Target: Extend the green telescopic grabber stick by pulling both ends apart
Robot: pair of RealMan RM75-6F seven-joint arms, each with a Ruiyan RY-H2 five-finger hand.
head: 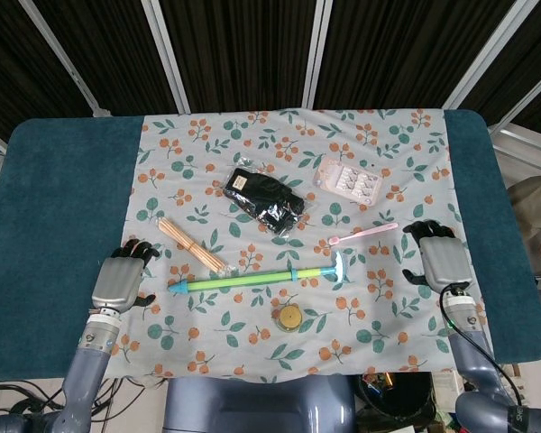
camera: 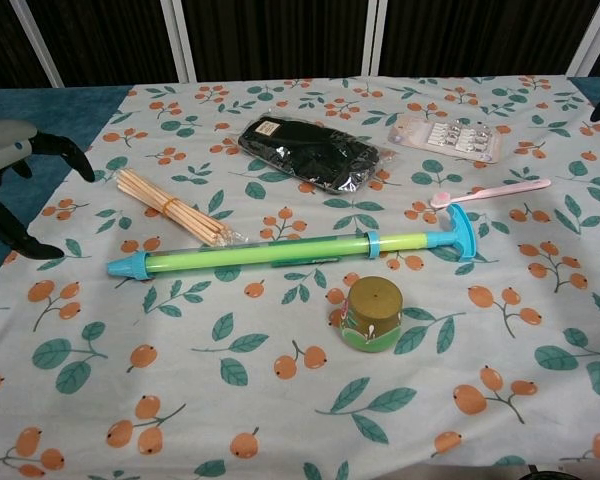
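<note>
Nothing is pulled yet: the green grabber stick is lying untouched and collapsed across the tabletop cloth, with the left hand hovering near its pointed end and the right hand beside its T-handle, both with fingers apart and holding nothing. Judging from this, both grasps and the pull are remaining. Just in front of the stick a small round jar is sitting capped, contents hidden.

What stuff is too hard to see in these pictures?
- Right hand: chest view crops it at the right edge; only dark fingertips show.
- Left hand: chest view's left edge cuts off most of it.
- Label on the black packet: print too small in both views.
- Card of small items: contents too small to identify.
</note>
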